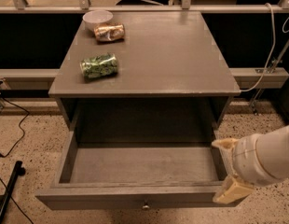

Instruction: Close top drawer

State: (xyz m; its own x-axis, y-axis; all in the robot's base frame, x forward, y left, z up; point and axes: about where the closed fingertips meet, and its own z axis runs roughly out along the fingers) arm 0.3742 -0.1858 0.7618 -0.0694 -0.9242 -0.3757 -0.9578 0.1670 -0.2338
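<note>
The top drawer [140, 164] of the grey-brown cabinet is pulled far out toward me. Its flat front panel [88, 202] runs along the bottom of the camera view, with a small round metal knob [145, 204] at its centre. My gripper [229, 168] is at the drawer's right front corner. It is open: one cream finger [223, 144] lies by the right side wall, and the other finger [232, 190] is in front of the front panel's right end. It holds nothing.
On the cabinet top [172, 55] lie a green drink can [99, 66], a brown drink can [109, 32] and a white bowl [97, 17]. A white cable [269, 45] hangs at the right. A black leg [8, 190] stands on the speckled floor at the left.
</note>
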